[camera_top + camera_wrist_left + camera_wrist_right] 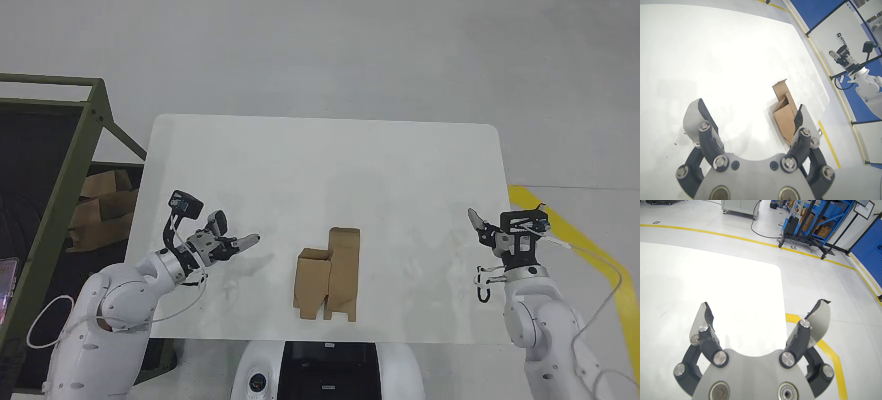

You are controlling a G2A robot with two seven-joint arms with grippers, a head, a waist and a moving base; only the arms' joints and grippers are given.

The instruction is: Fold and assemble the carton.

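Note:
A brown cardboard carton point(328, 274) lies partly unfolded on the white table point(320, 170), near its front edge at the middle, with one end gaping and flaps sticking out. My left gripper point(232, 243) hovers open to the left of the carton, a short gap away. In the left wrist view the carton point(785, 113) lies beyond the left gripper point(751, 111), whose fingers hold nothing. My right gripper point(483, 228) is open at the table's right edge, far from the carton. In its own view the right gripper point(764, 309) is bare over the table corner.
A dark green metal frame point(70, 150) with brown cardboard cartons point(105, 205) stands left of the table. Yellow floor tape point(560, 215) runs past the right side. The right arm point(849, 62) appears far off in the left wrist view. Blue racks point(810, 220) stand in the room beyond.

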